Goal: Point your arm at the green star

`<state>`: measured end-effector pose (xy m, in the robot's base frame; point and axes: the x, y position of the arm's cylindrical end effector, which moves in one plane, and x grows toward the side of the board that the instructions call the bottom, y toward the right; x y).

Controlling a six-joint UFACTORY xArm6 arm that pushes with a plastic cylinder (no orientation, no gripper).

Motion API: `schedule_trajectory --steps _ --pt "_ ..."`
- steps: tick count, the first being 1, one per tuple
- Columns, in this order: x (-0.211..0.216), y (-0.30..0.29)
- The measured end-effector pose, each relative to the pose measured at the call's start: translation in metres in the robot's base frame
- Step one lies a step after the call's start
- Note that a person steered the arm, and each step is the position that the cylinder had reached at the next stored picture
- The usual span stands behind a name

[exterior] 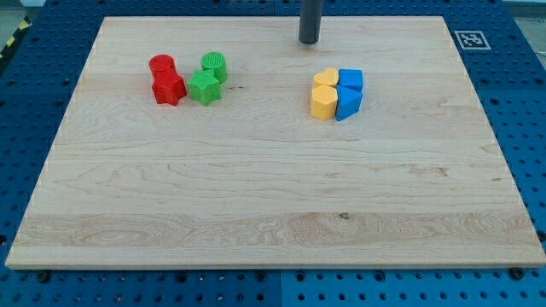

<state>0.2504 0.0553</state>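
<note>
A light wood table (pixel 273 205) sits on a blue base with rows of little holes (pixel 520 102). The bottom half of the table, the near part, has nothing but wood grain.

Going up the picture, two small groups of blocks show. At the upper left of the frame the green star (pixel 204 87) lies touching a red star (pixel 169 88) on its left. Just above them sit a green cylinder (pixel 215 65) and a red cylinder (pixel 162 66).

Right of the middle, four blocks are packed tight: a yellow hexagon-like block (pixel 322 102), a yellow heart (pixel 325 78), and two blue blocks (pixel 348 101) (pixel 351 79) whose shapes are hard to tell.

Farthest away, at the top middle, my tip (pixel 308 41) rests on the wood. The tool is only a dark rod and holds nothing. It is well apart from the green star, up and to its right.

A black and white tag (pixel 471 38) sits in the top right corner.
</note>
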Motion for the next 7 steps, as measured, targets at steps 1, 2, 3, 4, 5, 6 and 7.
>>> schedule_trajectory --steps 1,2,3,4,5,6,7 --pt "0.0 0.0" --pt "-0.004 0.0" --pt "0.008 0.006" --pt "0.03 0.067" --pt "0.065 0.102" --pt "0.128 0.126" --pt "0.199 0.116"
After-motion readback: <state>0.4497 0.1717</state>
